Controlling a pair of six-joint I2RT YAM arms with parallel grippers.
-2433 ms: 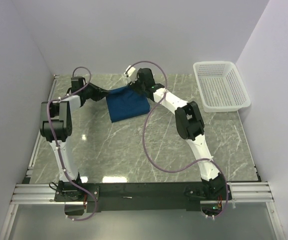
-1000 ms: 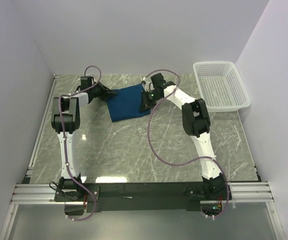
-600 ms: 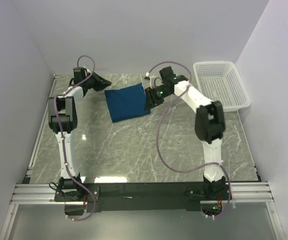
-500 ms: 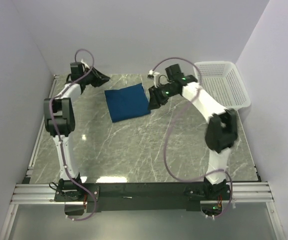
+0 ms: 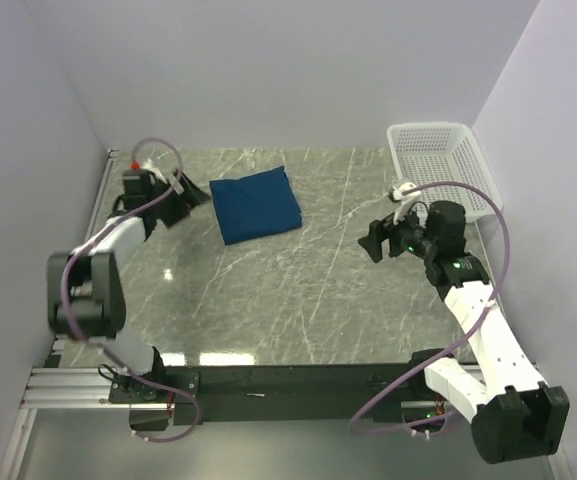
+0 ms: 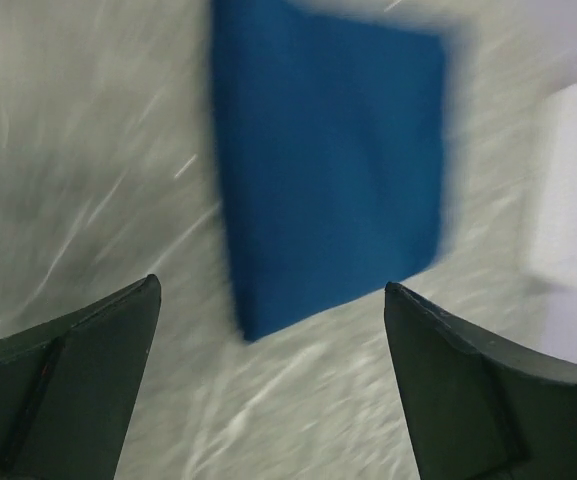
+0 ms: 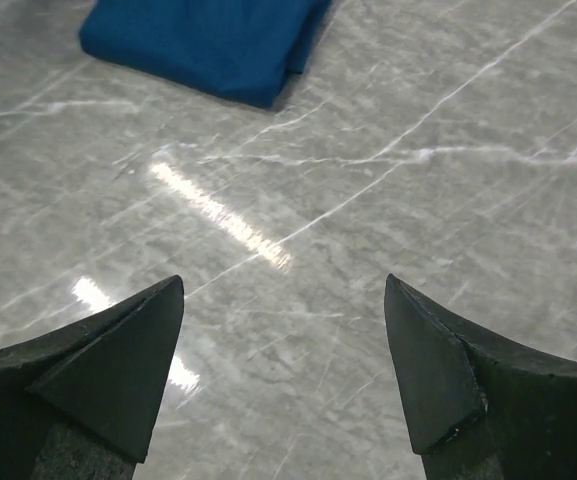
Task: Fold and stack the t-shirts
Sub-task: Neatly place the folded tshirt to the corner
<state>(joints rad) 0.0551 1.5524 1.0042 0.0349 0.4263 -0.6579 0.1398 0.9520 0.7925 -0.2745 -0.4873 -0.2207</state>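
The left end effector (image 5: 192,192) is spread wide and empty, just beside the folded royal-blue t-shirt (image 5: 256,204). The right end effector (image 5: 370,240), likewise spread, is well apart from it. The t-shirt lies flat at the far middle of the desk (image 5: 268,300), left of the white mesh basket (image 5: 438,175).

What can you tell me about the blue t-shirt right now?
The blue t-shirt is folded into a compact, roughly square packet of soft dark-blue fabric, no print showing. Folded layers show at one edge. It lies flat on the grey marble-look table, toward the far side, slightly rotated. Neither the left gripper nor the right gripper touches it; both stand open and apart.
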